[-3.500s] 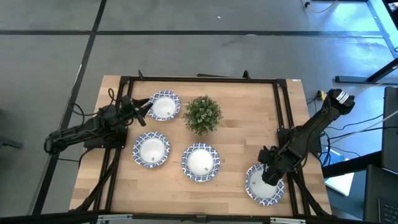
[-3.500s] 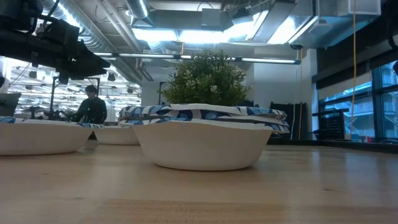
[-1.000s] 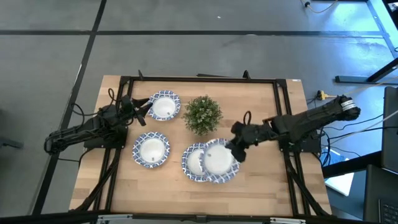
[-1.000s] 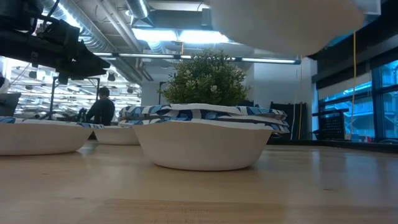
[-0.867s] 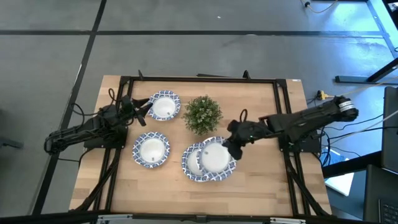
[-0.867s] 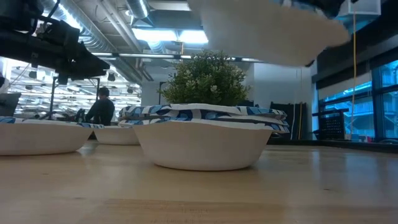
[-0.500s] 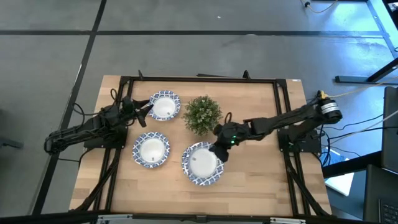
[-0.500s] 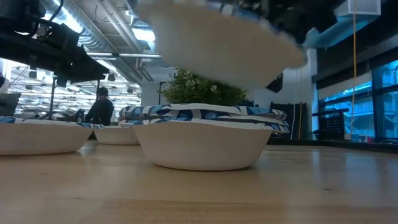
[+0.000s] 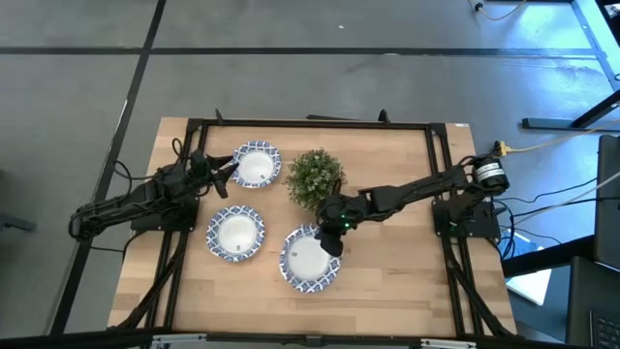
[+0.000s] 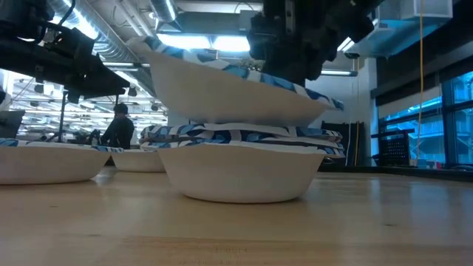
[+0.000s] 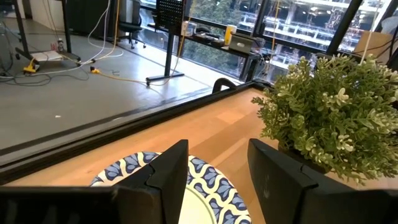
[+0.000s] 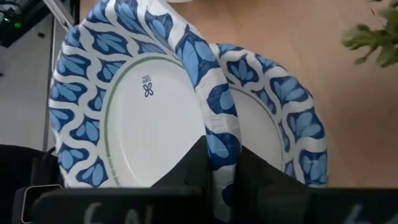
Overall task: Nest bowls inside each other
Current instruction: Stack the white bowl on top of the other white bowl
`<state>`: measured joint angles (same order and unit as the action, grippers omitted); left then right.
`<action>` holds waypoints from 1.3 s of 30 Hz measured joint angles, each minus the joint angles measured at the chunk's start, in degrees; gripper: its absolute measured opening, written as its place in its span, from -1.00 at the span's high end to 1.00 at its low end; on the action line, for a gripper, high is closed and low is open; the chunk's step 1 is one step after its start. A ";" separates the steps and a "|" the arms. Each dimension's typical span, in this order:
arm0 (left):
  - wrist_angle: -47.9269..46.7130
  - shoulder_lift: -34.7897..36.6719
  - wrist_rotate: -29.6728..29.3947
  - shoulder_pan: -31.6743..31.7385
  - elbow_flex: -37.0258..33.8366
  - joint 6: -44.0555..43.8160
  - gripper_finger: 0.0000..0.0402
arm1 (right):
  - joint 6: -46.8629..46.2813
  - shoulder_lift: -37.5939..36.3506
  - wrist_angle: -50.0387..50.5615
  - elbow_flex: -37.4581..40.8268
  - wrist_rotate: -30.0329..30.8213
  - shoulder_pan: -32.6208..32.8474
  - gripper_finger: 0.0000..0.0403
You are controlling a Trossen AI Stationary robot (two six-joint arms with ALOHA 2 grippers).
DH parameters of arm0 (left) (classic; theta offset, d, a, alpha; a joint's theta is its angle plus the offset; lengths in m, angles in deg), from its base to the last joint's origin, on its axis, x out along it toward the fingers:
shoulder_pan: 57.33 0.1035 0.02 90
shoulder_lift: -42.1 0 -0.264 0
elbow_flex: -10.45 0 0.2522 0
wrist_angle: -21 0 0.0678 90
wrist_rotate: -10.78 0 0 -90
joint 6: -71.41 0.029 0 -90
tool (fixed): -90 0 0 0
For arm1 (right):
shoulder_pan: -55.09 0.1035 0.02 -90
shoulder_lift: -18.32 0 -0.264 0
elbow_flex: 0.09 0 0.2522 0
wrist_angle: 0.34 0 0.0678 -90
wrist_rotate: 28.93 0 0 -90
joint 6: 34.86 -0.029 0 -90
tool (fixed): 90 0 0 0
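Right tool (image 9: pixel 332 236) pinching tilted bowl (image 10: pixel 229 92) by its rim, just above bowl stack (image 10: pixel 240 171), left tool (image 9: pixel 221 169) open.

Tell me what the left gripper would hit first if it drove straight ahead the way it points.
Probably not the far-left bowl: the left gripper is open and aimed over its rim, with the potted plant farther along. Its height above the bowl is unclear.

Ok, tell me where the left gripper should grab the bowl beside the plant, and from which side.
Grip the patterned rim of the bowl, probably on the edge nearest the left gripper, one finger inside and one outside. It sits upright and shallow, so only the thin rim offers a pinch; the potted plant crowds the far side.
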<state>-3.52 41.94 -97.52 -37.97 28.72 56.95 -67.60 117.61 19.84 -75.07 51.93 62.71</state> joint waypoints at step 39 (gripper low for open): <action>0.24 0.02 -0.04 0.00 -0.02 0.05 0.20 | 6.21 -30.87 22.15 0.02 31.51 0.82 0.16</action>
<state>-3.28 41.96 -97.56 -37.97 28.70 57.00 -61.39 86.74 42.00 -75.04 83.43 63.53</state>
